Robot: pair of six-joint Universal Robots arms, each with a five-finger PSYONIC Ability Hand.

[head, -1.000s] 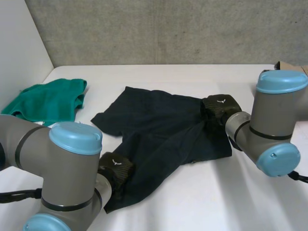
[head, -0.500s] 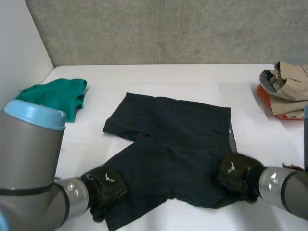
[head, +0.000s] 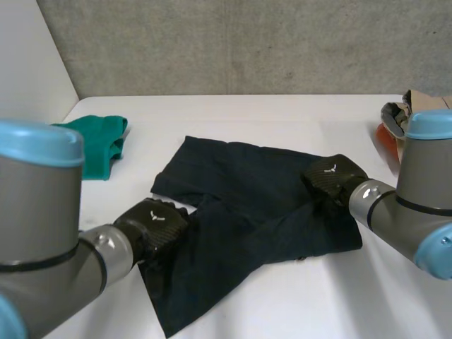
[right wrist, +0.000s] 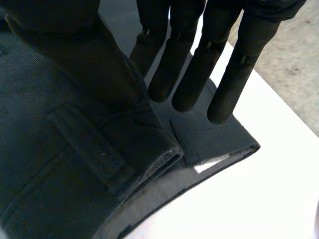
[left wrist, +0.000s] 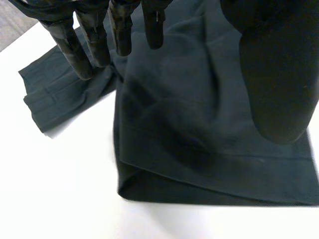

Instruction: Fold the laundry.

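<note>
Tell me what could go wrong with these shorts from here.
1. The right hand pinches just the waistband edge of the dark shorts; it may slip free mid-fold.
2. The leg under the left hand lies rumpled, so folding now would likely trap creases.

The left arm (head: 35,212) and right arm (head: 424,183) are showing thick grey cylindrical joints topped with round light-blue caps, thin dark seams ringing them. Silver-grey cuffs are leading into the hands. The left hand (head: 152,222) and right hand (head: 332,175) are both wearing black woven-pattern shells, each bearing a small white mark on its back. The fingers (right wrist: 184,74) are appearing as smooth black round-tipped segments, with the thumb (left wrist: 279,74) broader.
</note>
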